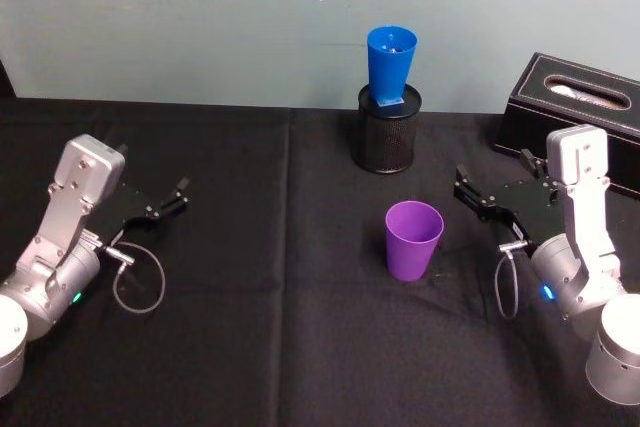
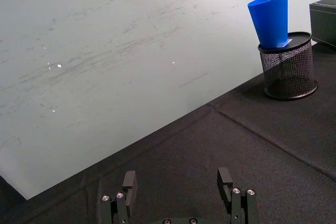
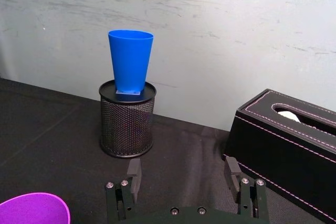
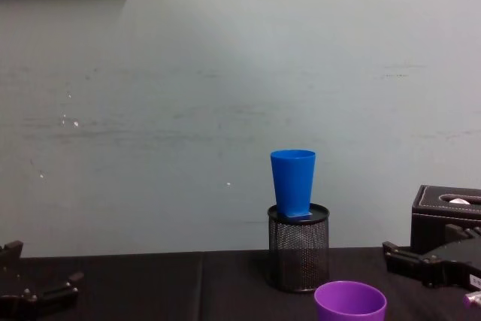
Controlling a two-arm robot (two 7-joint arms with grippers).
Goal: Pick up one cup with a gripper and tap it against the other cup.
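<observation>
One purple cup [image 1: 414, 238], one blue cup [image 1: 391, 65], two open grippers [image 1: 466, 189]

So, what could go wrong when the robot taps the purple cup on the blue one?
1. The blue cup stands upright on top of the mesh pen holder, so a firm tap may knock it off.
2. The purple cup is light and open-topped; the open right gripper beside it could tip it while closing in.

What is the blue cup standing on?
The blue cup stands upright on top of the black mesh pen holder, on a dark lid or insert across its mouth. That cover hides whatever is inside the holder. The purple cup stands apart on the table.
</observation>
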